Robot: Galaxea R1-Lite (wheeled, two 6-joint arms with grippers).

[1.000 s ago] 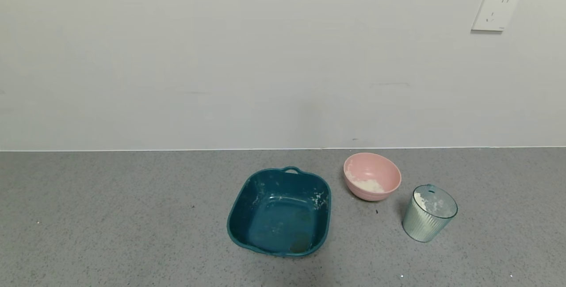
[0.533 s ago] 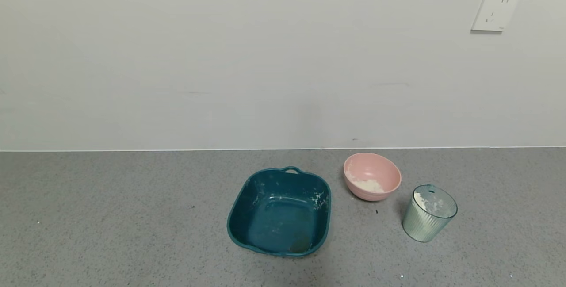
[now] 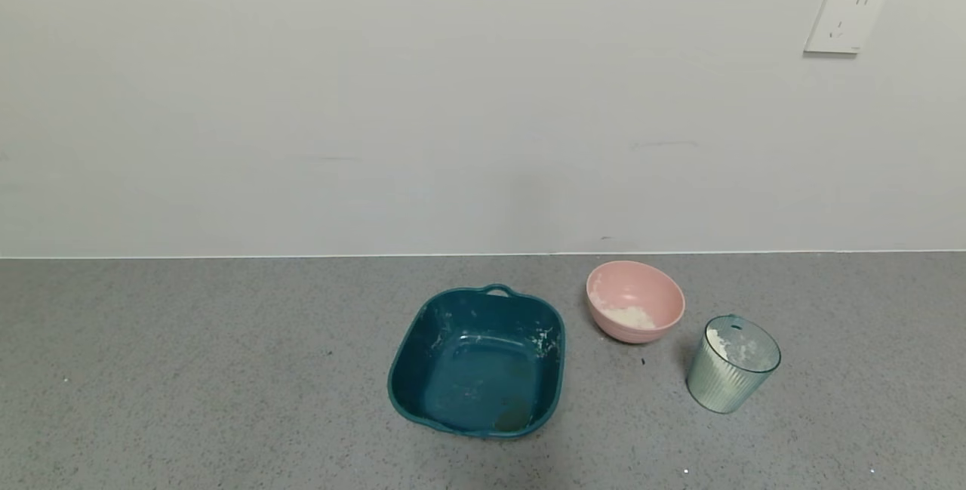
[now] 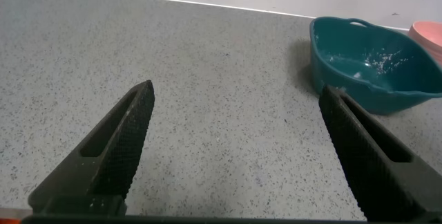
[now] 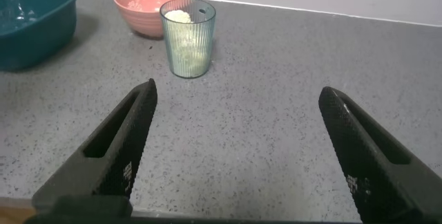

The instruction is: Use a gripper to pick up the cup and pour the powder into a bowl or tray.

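Three containers are sitting on the grey speckled countertop (image 3: 189, 384): a dark teal square tray with handles (image 3: 477, 361), a small round pale pink bowl (image 3: 635, 301) just right of it, and a small ribbed translucent blue-green plastic cup (image 3: 731, 363) standing upright near the bowl's right, apart from it. White clumpy powder (image 3: 736, 349) is lying inside the cup, and more is sitting in the bowl. The right gripper (image 5: 238, 148) is hovering well above the counter with fingers spread wide, empty, the cup well ahead of it. The left gripper (image 4: 235, 148) is also gaping open, holding nothing, the tray ahead to one side. A white wall socket (image 3: 844, 19) is showing on the wall.
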